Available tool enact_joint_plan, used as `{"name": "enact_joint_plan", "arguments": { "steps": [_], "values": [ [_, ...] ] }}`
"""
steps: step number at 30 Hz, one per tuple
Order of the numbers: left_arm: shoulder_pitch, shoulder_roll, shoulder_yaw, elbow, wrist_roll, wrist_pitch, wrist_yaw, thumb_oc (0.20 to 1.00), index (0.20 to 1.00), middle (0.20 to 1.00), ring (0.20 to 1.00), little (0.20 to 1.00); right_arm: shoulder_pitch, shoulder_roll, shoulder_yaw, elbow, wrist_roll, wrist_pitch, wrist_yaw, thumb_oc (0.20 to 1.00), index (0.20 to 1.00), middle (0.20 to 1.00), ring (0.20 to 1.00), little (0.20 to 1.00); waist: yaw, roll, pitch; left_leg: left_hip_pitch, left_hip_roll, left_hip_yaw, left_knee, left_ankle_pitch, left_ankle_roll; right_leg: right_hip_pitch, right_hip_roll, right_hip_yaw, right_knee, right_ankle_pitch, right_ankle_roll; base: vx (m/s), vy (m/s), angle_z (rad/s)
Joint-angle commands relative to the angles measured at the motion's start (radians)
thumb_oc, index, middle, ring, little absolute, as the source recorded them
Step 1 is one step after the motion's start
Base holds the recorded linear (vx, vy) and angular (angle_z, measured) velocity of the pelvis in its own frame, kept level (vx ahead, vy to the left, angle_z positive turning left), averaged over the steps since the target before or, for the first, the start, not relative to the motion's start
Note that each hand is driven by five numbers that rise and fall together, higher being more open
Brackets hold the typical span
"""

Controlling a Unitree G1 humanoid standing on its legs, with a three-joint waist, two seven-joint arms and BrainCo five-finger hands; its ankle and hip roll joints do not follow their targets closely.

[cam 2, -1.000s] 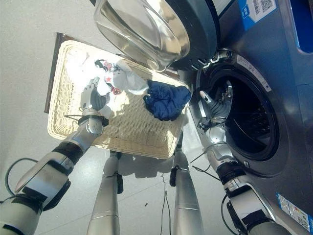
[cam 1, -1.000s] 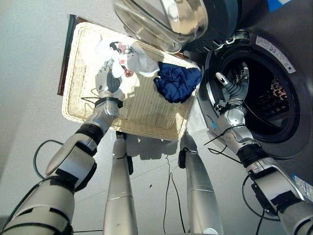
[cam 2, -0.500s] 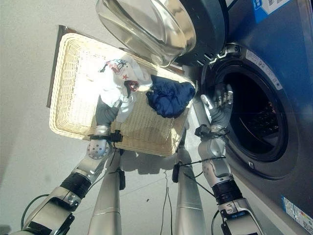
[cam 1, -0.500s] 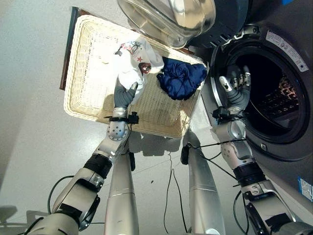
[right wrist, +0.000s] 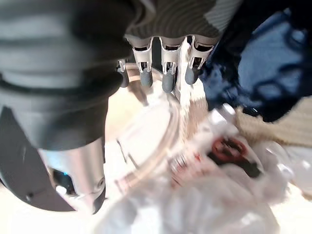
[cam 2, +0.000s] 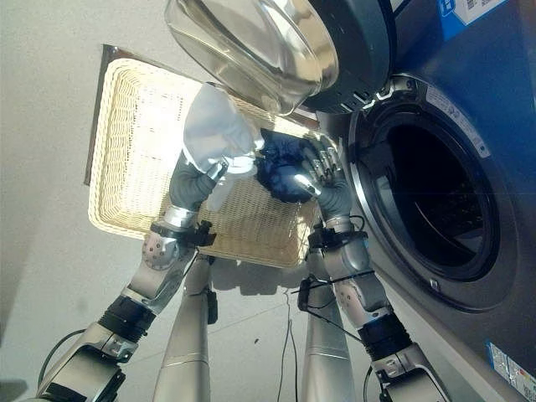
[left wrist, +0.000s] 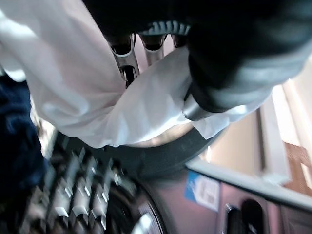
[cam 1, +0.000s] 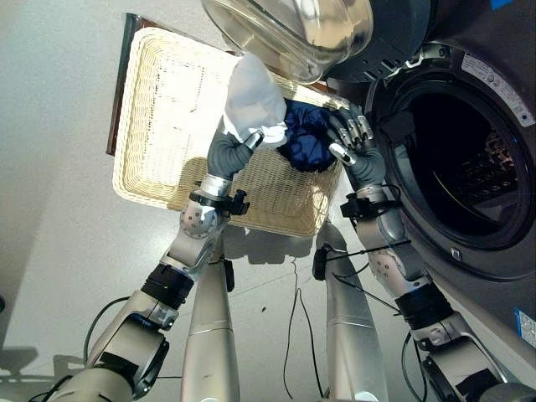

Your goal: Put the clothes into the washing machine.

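My left hand (cam 1: pixel 228 153) is shut on a white garment (cam 1: pixel 251 99) and holds it up above the wicker basket (cam 1: pixel 159 126); the cloth (left wrist: pixel 73 97) is bunched between its fingers and thumb. A dark blue garment (cam 1: pixel 308 138) lies heaped in the basket's corner nearest the machine. Right beside that heap, at the basket's rim, is my right hand (cam 1: pixel 353 151), open with its fingers (right wrist: pixel 165 73) spread. In the right wrist view the blue garment (right wrist: pixel 263 63) shows just past the fingertips. The washing machine's drum opening (cam 1: pixel 456 167) gapes dark on the right.
The machine's round glass door (cam 1: pixel 289 29) stands swung open above the basket's far edge, close over the lifted white garment. The basket sits on a pale floor (cam 1: pixel 50 251). The grey machine front (cam 2: pixel 502 100) takes up the right side.
My left hand has raised the white garment out of the basket and carried it toward the machine. My right hand has drawn back from the drum mouth to the blue garment.
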Motion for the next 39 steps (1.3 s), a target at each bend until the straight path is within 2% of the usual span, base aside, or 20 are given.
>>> {"name": "enact_joint_plan", "arguments": {
  "steps": [1,7,12,13,14,15,16,17,20,21,22,23,24,27,28,33,35,39],
  "values": [
    [-0.033,0.000,-0.001,-0.139,-0.028,-0.020,-0.109,0.200,0.200,0.200,0.200,0.200,0.002,-0.039,-0.017,-0.105,0.035,-0.013,0.035,1.000,1.000,1.000,1.000,1.000,-0.018,0.031,0.006,-0.026,-0.097,0.003,0.020,0.021,0.100,0.053,0.052,-0.090,-0.119,0.127,0.012,0.00,0.000,0.00],
    [-0.042,0.018,-0.012,-0.185,-0.077,-0.009,-0.165,0.200,0.200,0.200,0.200,0.200,-0.013,-0.055,-0.009,-0.108,0.037,-0.010,0.030,1.000,1.000,1.000,1.000,1.000,-0.013,0.037,0.006,-0.024,-0.100,0.001,0.021,0.023,0.101,0.054,0.052,-0.088,-0.115,0.124,0.009,0.00,0.000,0.00],
    [-0.042,0.019,-0.012,-0.187,-0.086,-0.010,-0.173,0.200,0.200,0.200,0.200,0.200,-0.013,-0.055,-0.009,-0.109,0.035,-0.010,0.030,1.000,1.000,1.000,1.000,1.000,-0.013,0.038,0.006,-0.025,-0.099,0.002,0.022,0.023,0.101,0.054,0.052,-0.088,-0.114,0.124,0.009,0.00,0.000,0.00],
    [-0.038,0.018,-0.013,-0.214,-0.115,0.002,-0.218,0.200,0.200,0.200,0.200,0.200,-0.010,-0.057,-0.011,-0.111,0.024,-0.007,0.023,1.000,1.000,1.000,1.000,1.000,-0.012,0.038,0.006,-0.024,-0.101,-0.001,0.024,0.022,0.102,0.055,0.051,-0.088,-0.113,0.124,0.008,0.00,0.000,0.00],
    [-0.038,0.018,-0.013,-0.214,-0.115,0.002,-0.218,0.200,0.200,0.200,0.200,0.200,-0.010,-0.057,-0.011,-0.111,0.024,-0.007,0.023,1.000,1.000,1.000,1.000,1.000,-0.012,0.038,0.006,-0.024,-0.101,-0.001,0.024,0.022,0.102,0.055,0.051,-0.088,-0.113,0.124,0.008,0.00,0.000,0.00],
    [-0.033,0.012,-0.013,-0.236,-0.148,0.019,-0.289,0.200,0.200,0.200,0.200,0.200,-0.011,-0.062,-0.016,-0.112,-0.029,-0.011,-0.012,1.000,1.000,1.000,1.000,1.000,-0.012,0.039,0.006,-0.025,-0.103,-0.001,0.026,0.022,0.102,0.054,0.052,-0.088,-0.113,0.125,0.006,0.00,-0.001,0.03],
    [-0.033,0.013,-0.016,-0.251,-0.186,0.034,-0.354,0.200,0.200,0.200,0.200,0.200,-0.022,-0.078,-0.024,-0.095,-0.254,-0.039,-0.147,1.000,1.000,1.000,1.000,1.000,-0.012,0.040,0.006,-0.026,-0.102,-0.001,0.030,0.020,0.103,0.053,0.053,-0.085,-0.110,0.126,0.006,0.00,0.000,0.05],
    [-0.035,0.010,-0.017,-0.262,-0.202,0.044,-0.386,0.200,0.200,0.200,0.200,0.200,-0.033,-0.091,-0.033,-0.085,-0.418,-0.033,-0.275,1.000,1.000,1.000,1.000,1.000,-0.012,0.043,0.006,-0.028,-0.103,-0.001,0.034,0.019,0.104,0.050,0.053,-0.083,-0.106,0.125,0.006,0.01,0.004,0.03],
    [-0.038,0.001,-0.012,-0.280,-0.247,0.078,-0.451,0.200,0.200,0.200,0.200,0.200,-0.051,-0.109,-0.055,-0.068,-0.513,-0.017,-0.389,1.000,1.000,1.000,1.000,1.000,-0.011,0.051,0.006,-0.027,-0.103,0.002,0.039,0.016,0.106,0.050,0.053,-0.080,-0.101,0.123,0.004,0.00,0.000,0.00],
    [-0.048,-0.010,-0.011,-0.277,-0.284,0.098,-0.508,0.200,0.200,0.200,0.200,0.200,-0.076,-0.119,-0.068,-0.035,-0.627,-0.004,-0.468,1.000,1.000,1.000,1.000,1.000,-0.011,0.057,0.006,-0.030,-0.104,0.002,0.048,0.012,0.106,0.045,0.054,-0.076,-0.095,0.122,0.005,0.00,0.000,0.00],
    [-0.052,-0.014,-0.012,-0.278,-0.294,0.106,-0.520,0.200,0.200,0.200,0.200,0.200,-0.088,-0.124,-0.070,-0.024,-0.651,0.001,-0.484,1.000,1.000,1.000,1.000,1.000,-0.010,0.059,0.006,-0.029,-0.105,0.002,0.048,0.011,0.107,0.046,0.054,-0.075,-0.094,0.122,0.005,0.01,0.034,0.03],
    [-0.065,-0.031,-0.014,-0.285,-0.314,0.128,-0.551,0.200,0.200,0.200,0.200,0.200,-0.128,-0.139,-0.068,0.005,-0.784,0.033,-0.555,1.000,1.000,1.000,1.000,1.000,-0.007,0.068,0.006,-0.030,-0.108,0.001,0.053,0.010,0.108,0.044,0.054,-0.074,-0.092,0.121,0.004,0.00,0.032,0.03],
    [-0.071,-0.038,-0.014,-0.284,-0.329,0.135,-0.570,0.200,0.200,0.200,0.200,0.200,-0.148,-0.150,-0.060,0.018,-0.843,0.058,-0.582,1.000,1.000,1.000,1.000,1.000,-0.005,0.072,0.006,-0.033,-0.109,0.000,0.056,0.010,0.108,0.043,0.052,-0.073,-0.090,0.120,0.004,0.00,0.035,0.03],
    [-0.082,-0.055,-0.016,-0.295,-0.362,0.161,-0.603,0.200,0.200,0.200,0.200,0.200,-0.198,-0.177,-0.048,0.050,-0.892,0.097,-0.616,1.000,1.000,1.000,1.000,1.000,0.000,0.082,0.006,-0.035,-0.112,-0.002,0.064,0.008,0.107,0.040,0.051,-0.071,-0.085,0.118,0.004,0.00,0.000,0.00],
    [-0.088,-0.065,-0.016,-0.294,-0.391,0.175,-0.642,0.200,0.200,0.200,0.200,0.200,-0.230,-0.196,-0.035,0.085,-0.927,0.116,-0.632,1.000,1.000,1.000,1.000,1.000,0.005,0.087,0.006,-0.034,-0.113,-0.003,0.068,0.006,0.106,0.042,0.048,-0.072,-0.082,0.116,0.003,0.00,0.000,0.00],
    [-0.105,-0.071,-0.023,-0.309,-0.424,0.185,-0.701,0.200,0.200,0.200,0.200,0.200,-0.300,-0.232,0.008,0.156,-0.984,0.150,-0.643,1.000,1.000,1.000,1.000,1.000,0.015,0.093,0.006,-0.033,-0.117,-0.005,0.074,0.005,0.105,0.047,0.047,-0.078,-0.082,0.112,0.000,0.00,-0.001,0.01],
    [-0.110,-0.073,-0.027,-0.315,-0.424,0.188,-0.710,0.200,0.200,0.200,0.200,0.200,-0.316,-0.238,0.027,0.178,-0.977,0.151,-0.643,1.000,1.000,1.000,1.000,1.000,0.018,0.094,0.006,-0.035,-0.119,-0.007,0.077,0.004,0.105,0.047,0.046,-0.080,-0.081,0.112,-0.001,0.00,-0.009,0.04],
    [-0.119,-0.074,-0.026,-0.343,-0.426,0.198,-0.717,0.200,0.200,0.200,0.200,0.200,-0.339,-0.247,0.059,0.203,-0.964,0.128,-0.574,1.000,1.000,1.000,1.000,1.000,0.025,0.094,0.006,-0.040,-0.121,-0.009,0.080,0.006,0.104,0.045,0.046,-0.086,-0.078,0.108,-0.003,0.00,0.000,0.00]
  ]
}}
